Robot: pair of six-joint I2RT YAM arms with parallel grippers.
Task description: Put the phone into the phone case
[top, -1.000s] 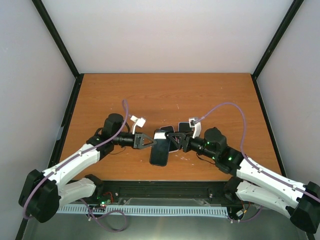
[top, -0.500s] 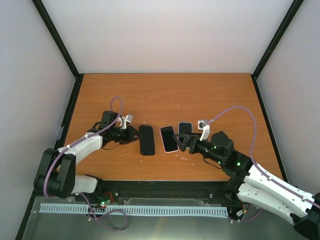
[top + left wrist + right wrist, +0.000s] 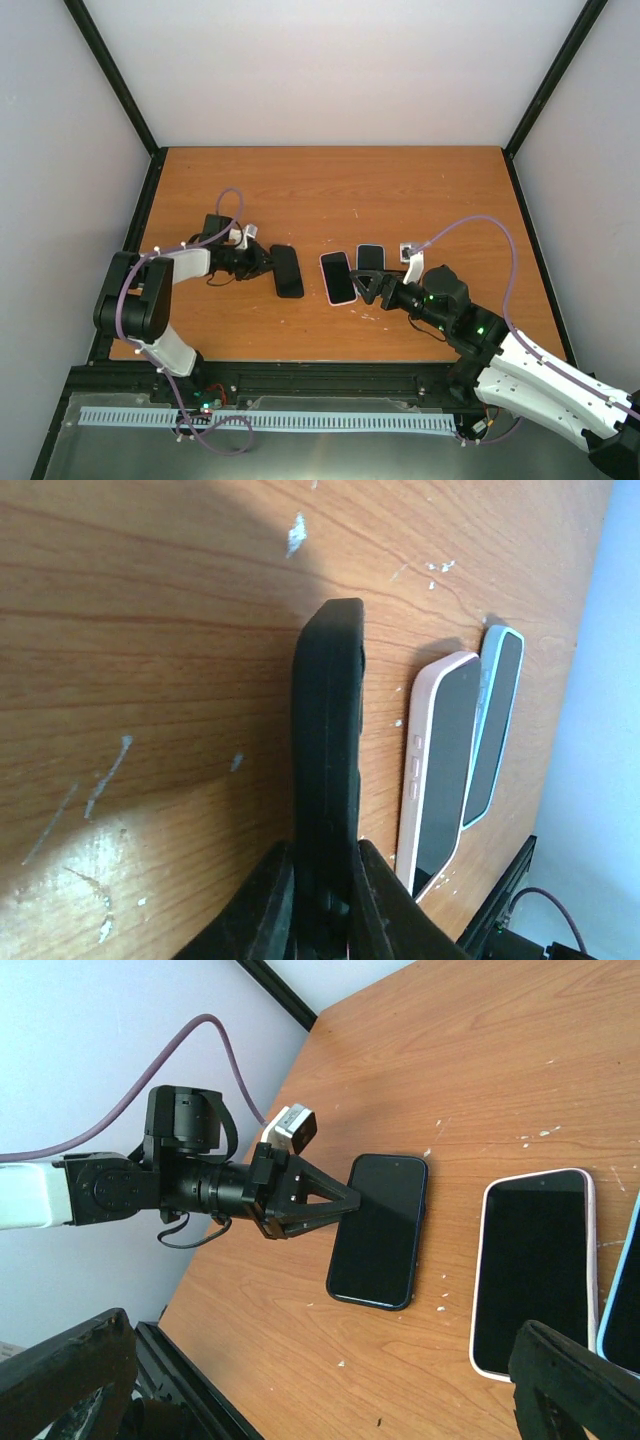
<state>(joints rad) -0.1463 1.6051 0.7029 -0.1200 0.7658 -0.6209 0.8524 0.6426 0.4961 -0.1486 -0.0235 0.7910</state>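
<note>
A black phone with a dark rim round it is held tilted over the wooden table, left of centre. My left gripper is shut on its left edge. In the left wrist view the phone shows edge-on between my fingers. It also shows in the right wrist view, with the left gripper on it. My right gripper is open and empty, beside a pink-rimmed phone. I cannot tell the case apart from the phone.
The pink-rimmed phone and a light-blue-rimmed phone lie side by side at the table's centre. Both show in the left wrist view, the pink one nearer than the blue one. Walls close in the table's sides and back.
A second ago both grippers held the black phone at the centre. The right gripper let go and drew back. The left gripper carried the phone left and now holds it tilted over the table.
</note>
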